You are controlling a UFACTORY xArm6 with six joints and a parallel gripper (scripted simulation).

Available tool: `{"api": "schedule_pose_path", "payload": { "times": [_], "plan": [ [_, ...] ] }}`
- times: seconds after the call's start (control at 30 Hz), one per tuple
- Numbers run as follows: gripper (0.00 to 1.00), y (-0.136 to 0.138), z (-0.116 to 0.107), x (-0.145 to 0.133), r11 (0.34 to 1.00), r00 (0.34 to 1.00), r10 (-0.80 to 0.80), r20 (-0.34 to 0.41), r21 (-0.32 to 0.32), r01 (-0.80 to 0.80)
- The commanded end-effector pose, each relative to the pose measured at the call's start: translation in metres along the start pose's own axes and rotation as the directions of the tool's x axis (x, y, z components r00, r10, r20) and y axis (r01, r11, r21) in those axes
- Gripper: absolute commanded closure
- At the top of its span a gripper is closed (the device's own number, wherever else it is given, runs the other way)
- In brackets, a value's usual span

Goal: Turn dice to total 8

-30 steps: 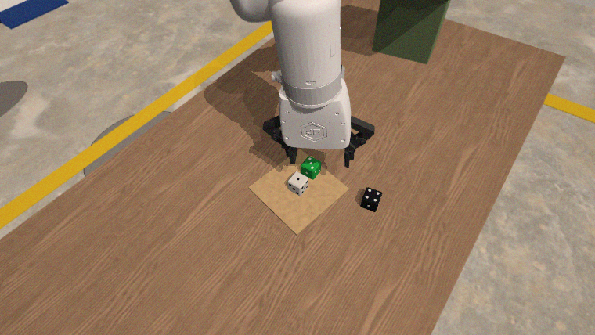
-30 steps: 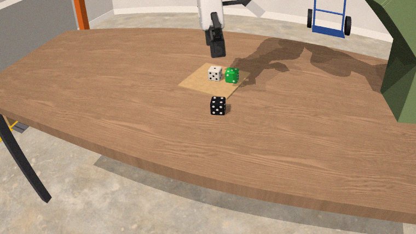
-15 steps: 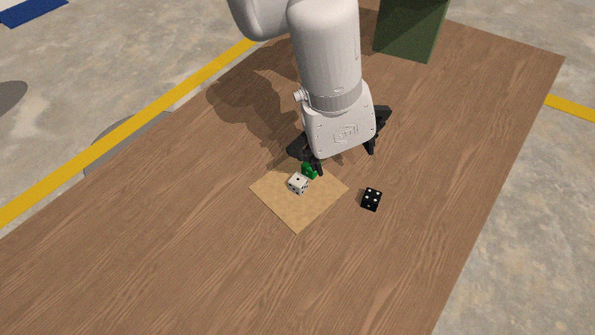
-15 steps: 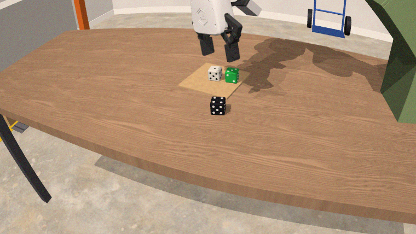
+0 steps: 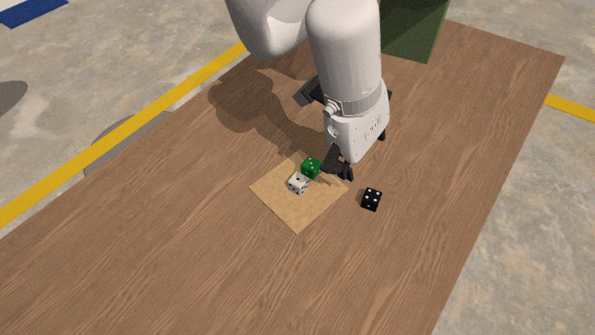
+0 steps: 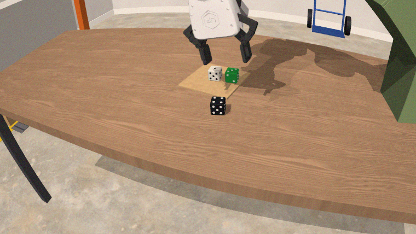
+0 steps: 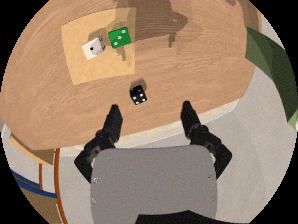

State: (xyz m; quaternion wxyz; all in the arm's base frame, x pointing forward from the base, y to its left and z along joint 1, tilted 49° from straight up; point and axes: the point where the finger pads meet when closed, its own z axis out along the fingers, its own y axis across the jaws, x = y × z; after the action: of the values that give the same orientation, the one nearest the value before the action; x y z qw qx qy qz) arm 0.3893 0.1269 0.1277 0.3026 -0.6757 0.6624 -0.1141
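The mat (image 5: 291,216) (image 6: 195,82) (image 7: 80,75) lies flat. On it are a white die (image 5: 297,184) (image 6: 214,74) (image 7: 92,49) with 1 on top and a green die (image 5: 311,167) (image 6: 231,75) (image 7: 120,37) with 3 on top, close together with a narrow gap. A black die (image 5: 371,199) (image 6: 218,106) (image 7: 138,95) with 4 on top lies flat on the bare table, off the mat. My gripper (image 5: 366,160) (image 6: 226,62) (image 7: 150,110) is open and empty, raised above the table. In the wrist view the black die is ahead of the fingertips, between their lines.
A large green object (image 5: 416,41) (image 6: 404,84) (image 7: 272,65) stands on the table, well away from the mat. The wooden table's near edge (image 6: 174,174) runs in front of the black die in the exterior view. A blue hand truck (image 6: 328,30) stands on the floor behind.
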Motion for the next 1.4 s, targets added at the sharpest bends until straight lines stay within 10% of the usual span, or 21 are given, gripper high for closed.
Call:
{"api": "schedule_pose_path", "payload": {
  "times": [0.0, 0.47, 1.03, 1.07, 1.37],
  "plan": [
    [0.00, 0.007, 0.001, -0.006, 0.985, 0.985, -0.172, -0.002, -0.014, 0.172],
    [0.00, 0.022, 0.003, -0.014, 0.811, 0.812, -0.583, 0.001, -0.053, 0.582],
    [0.00, 0.035, 0.005, -0.019, 0.362, 0.365, -0.931, 0.020, -0.085, 0.928],
    [0.00, 0.036, 0.006, -0.019, 0.249, 0.253, -0.967, 0.024, -0.089, 0.964],
    [0.00, 0.038, 0.006, -0.020, -0.056, -0.052, -0.998, 0.034, -0.099, 0.994]
  ]
}}
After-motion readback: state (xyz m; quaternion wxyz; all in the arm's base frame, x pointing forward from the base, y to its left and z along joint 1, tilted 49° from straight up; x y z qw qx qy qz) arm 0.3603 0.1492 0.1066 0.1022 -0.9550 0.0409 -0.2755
